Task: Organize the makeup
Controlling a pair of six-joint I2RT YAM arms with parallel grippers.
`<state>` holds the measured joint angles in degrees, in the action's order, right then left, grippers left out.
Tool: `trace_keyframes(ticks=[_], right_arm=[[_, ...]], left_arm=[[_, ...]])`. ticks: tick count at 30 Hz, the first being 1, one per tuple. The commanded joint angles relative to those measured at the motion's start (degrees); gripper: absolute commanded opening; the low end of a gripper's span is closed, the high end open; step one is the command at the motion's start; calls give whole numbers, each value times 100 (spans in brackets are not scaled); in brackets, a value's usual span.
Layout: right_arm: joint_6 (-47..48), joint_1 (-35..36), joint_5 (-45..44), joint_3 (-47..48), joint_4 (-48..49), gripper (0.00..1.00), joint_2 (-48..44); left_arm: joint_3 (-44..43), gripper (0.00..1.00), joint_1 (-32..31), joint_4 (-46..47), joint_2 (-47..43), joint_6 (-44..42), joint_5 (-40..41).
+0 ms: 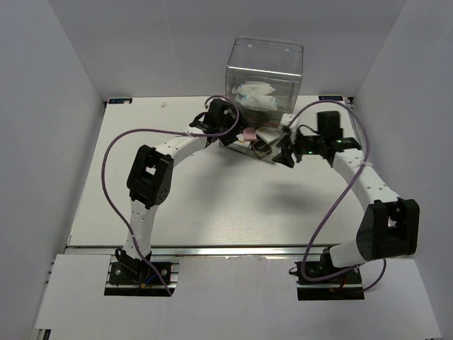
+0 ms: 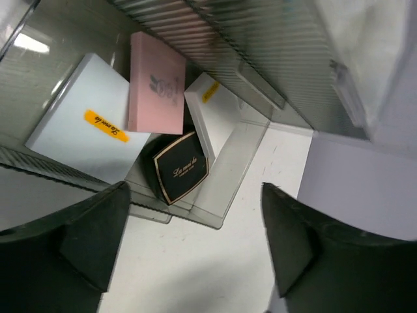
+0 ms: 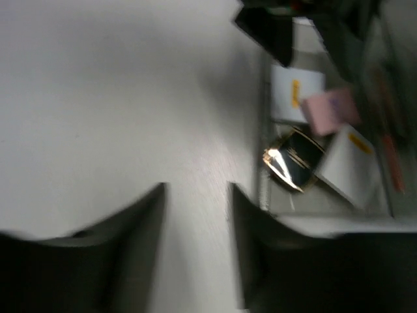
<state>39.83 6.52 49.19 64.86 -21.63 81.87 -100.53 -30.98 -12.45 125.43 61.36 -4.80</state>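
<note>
Makeup, assorted, in the shallow clear drawer tray [image 2: 238, 173] on the near side of the tall clear box [image 1: 263, 71], far middle of the desk [image 1: 212, 205].

Contents, as my left wrist view shows them:
- black square compact [image 2: 181, 168], near corner of the tray, tilted on the others.
- pink square [image 2: 156, 81], overlapping a white one.
- two white flat squares [image 2: 85, 127], each with an orange mark.

Handling, by my judgement: all light, stiff and smooth-faced, so apt to slip. The compact looks like a hard shell and likely brittle inside; I would take it across two opposite edges. The flat squares offer little to pinch where they lie flat, so a raised, overlapping edge is the place.

My left gripper [image 2: 195, 195]: jaws wide, empty, hanging just over the tray's near corner, touching nothing.

My right gripper [image 3: 195, 195]: jaws parted but narrower, empty, above bare desk just beside the tray's right side; that view is blurred.
</note>
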Motion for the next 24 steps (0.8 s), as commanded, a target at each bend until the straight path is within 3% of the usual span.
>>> trace_keyframes(ticks=[1,2,3,4,6,7,11,16,19,22,23,24], right_arm=[[1823,1215,-812,80,-536,42,171],[1826,1359,-971,79,-527,26,259],[1870,1508,-1234,105,-466,13,382],[1800,1623,-1419,141,-326,3,496],[1590,1957,-2006,281,-185,0,935],[1493,2045,-2245,316,-53,0,1067],[1054,2396,-3247,615,553,0,1935],[632,2564,-4565,1046,1080,2,2702],[640,2582,-5233,1072,1704,12,3062],[639,2573,-5823,1212,2101,44,3230],[683,2564,-5885,1222,2223,62,3283],[701,2538,-5947,1231,2311,69,3301]], left_arm=[[557,87,109,119,-1271,-466,155],[561,82,180,207,-1527,-554,137],[1100,76,259,373,-1782,-660,128],[1393,61,364,462,-2046,-687,67],[2321,44,776,742,-2837,-670,-126],[2632,42,952,866,-3092,-635,-388],[4092,45,1979,1885,-4226,-345,-1417],[4437,60,2316,1782,-4948,-730,-1674],[4428,64,2325,1596,-5071,-863,-1630],[4481,67,2334,1596,-5151,-880,-1630],[4533,67,2334,1596,-5168,-872,-1621],[4560,67,2334,1622,-5186,-872,-1612]])
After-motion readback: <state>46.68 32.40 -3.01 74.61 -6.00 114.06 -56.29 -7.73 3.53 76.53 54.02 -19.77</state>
